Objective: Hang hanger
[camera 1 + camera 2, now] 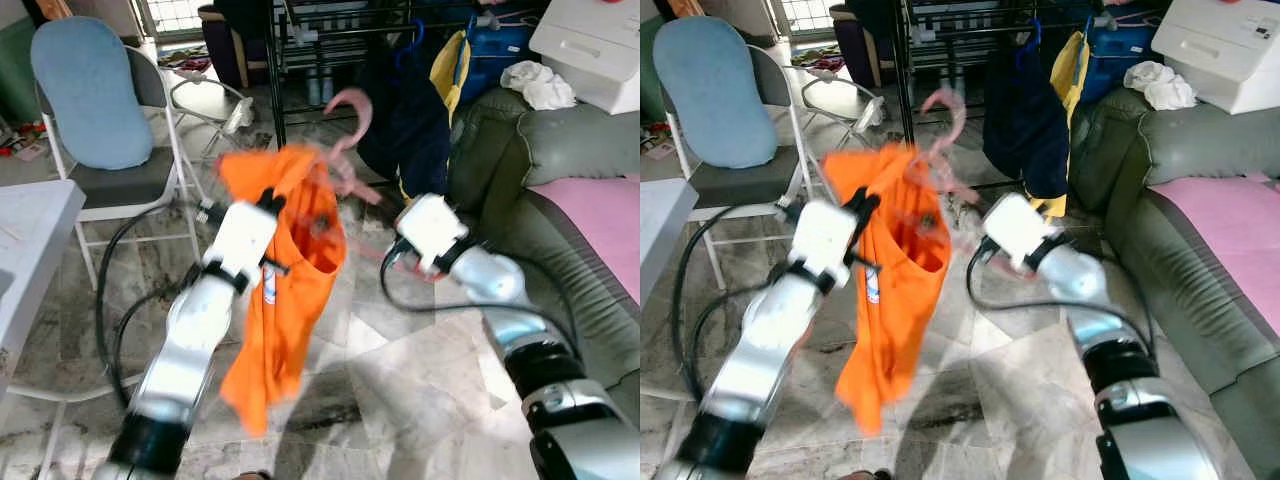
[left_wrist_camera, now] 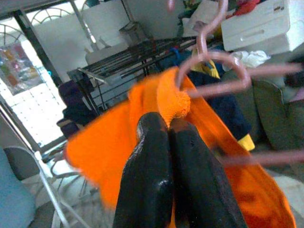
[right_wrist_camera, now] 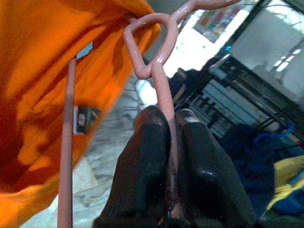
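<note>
Orange shirt [image 1: 285, 280] dangles in the air from the pink hanger [image 3: 159, 80], my left gripper [image 2: 170, 124] pinching the collar fabric while my right gripper [image 3: 170, 124] is pressed together on the hanger's thin arm, both short of the black drying rack [image 1: 330, 40]. My hold on that slim wire looks slight, so I judge it could twist or slip as I reach, letting the shirt slide off or the hook [image 1: 352, 112] miss the rail.
</note>
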Controlling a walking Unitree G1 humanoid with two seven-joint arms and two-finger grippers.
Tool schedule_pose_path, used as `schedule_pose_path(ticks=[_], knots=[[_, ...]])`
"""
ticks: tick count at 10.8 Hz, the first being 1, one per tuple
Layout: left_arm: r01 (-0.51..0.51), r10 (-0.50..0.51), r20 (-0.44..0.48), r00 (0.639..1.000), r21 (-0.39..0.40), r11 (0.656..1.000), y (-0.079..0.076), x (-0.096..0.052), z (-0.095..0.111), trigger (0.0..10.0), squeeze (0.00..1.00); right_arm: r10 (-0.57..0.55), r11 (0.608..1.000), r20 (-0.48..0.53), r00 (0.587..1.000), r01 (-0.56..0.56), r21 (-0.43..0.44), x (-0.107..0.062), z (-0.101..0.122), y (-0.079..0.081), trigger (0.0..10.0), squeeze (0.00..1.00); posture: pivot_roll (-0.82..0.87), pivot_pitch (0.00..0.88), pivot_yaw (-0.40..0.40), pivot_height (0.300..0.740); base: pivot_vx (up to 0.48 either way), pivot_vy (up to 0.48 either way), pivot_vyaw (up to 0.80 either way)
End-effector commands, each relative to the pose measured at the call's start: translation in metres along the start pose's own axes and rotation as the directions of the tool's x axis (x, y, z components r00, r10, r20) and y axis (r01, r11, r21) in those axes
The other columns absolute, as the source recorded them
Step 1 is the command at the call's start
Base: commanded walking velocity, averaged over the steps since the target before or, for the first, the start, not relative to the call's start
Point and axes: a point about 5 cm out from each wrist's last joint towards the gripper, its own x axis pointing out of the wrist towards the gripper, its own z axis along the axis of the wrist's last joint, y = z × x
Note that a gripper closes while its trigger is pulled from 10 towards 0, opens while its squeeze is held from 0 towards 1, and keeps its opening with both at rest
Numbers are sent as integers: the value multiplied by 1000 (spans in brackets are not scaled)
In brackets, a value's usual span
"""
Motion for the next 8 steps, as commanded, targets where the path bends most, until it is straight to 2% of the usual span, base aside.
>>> schedule_pose_path(ticks=[1, 3, 4, 6, 7, 8], knots=[[35, -35, -9, 999, 42, 999, -2, -5, -3, 0, 0, -45, 999, 31, 999, 45, -1, 5, 9, -11, 10000, 0, -9, 72, 34, 740, 0, 0, 0], [63, -62, -39, 997, 30, 998, -8, -6, -9, 10000, 0, -29, 1000, 62, 998, 30, -10, 10, 16, -8, 10000, 0, -10, 68, 29, 740, 0, 0, 0], [118, -118, -11, 993, -5, 993, -17, -1, -4, 10000, 1000, -34, 999, 75, 997, 36, -16, 11, 18, -7, 10000, 0, -12, 67, 27, 740, 0, 0, 0], [281, -278, 53, 959, -56, 958, -46, 1, 7, 10000, 1000, -89, 996, 104, 991, 90, -8, 13, 23, -9, 10000, 0, -20, 65, 33, 740, 0, 0, 0], [313, -311, 56, 949, -53, 948, -52, -1, 7, 10000, 1000, -83, 997, 107, 991, 83, -1, 14, 23, -6, 10000, 0, -22, 67, 36, 740, 0, 0, 0], [326, -324, 56, 944, -19, 945, -51, -2, 6, 10000, 1000, -32, 999, 128, 991, 32, 1, 12, 25, 0, 10000, 0, -22, 69, 37, 740, 0, 0, 0]])
